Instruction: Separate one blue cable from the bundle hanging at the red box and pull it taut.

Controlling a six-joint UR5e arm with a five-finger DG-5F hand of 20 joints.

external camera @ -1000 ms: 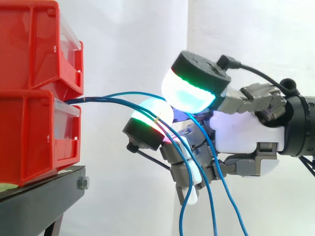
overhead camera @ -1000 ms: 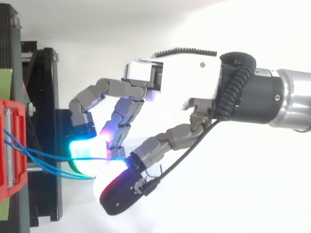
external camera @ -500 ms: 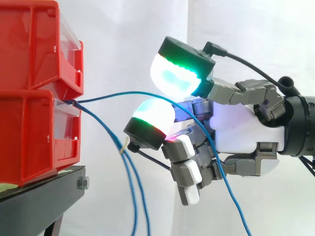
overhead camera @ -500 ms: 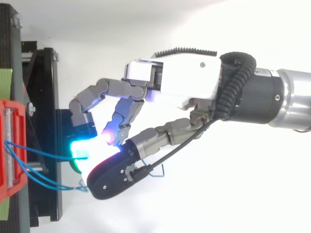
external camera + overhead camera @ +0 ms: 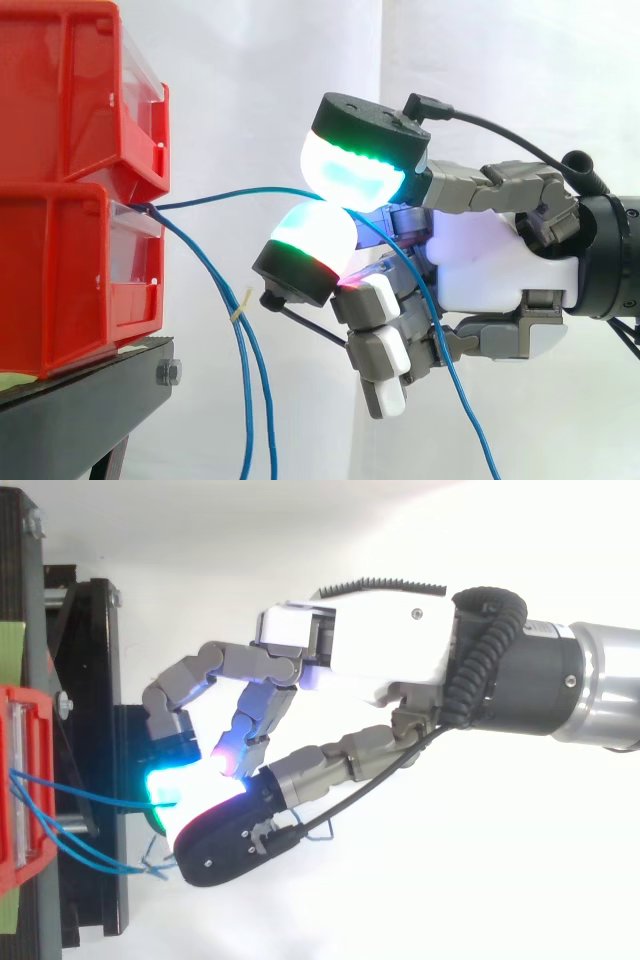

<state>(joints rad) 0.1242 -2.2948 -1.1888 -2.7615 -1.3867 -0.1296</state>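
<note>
Seen from the side, two red bins are stacked at the left on a black stand (image 5: pixel 80 400), in front of a white curtain (image 5: pixel 270 80). The robot hand (image 5: pixel 500 280) is reached in from the right, at the level of the lower red box (image 5: pixel 60 270). A bundle of cables comes out at the front lip of this box. One blue cable (image 5: pixel 250 190) is lifted away from the rest: it is carried in a shallow arch from the box across to the hand, where it is pinched between two glowing fingers (image 5: pixel 350 175), one pad above and one below, both lit white, cyan and green. Behind the pinch the cable falls away down past the palm. The remaining fingers are curled below, clear of the cable. The two other blue cables (image 5: pixel 243 390) hang straight down just beside the box, held together by a small yellow tie (image 5: pixel 240 305).

From above, the hand (image 5: pixel 360 650) is seen with the cable (image 5: pixel 100 798) stretched between the box (image 5: pixel 25 780) and the cyan-lit pad
</note>
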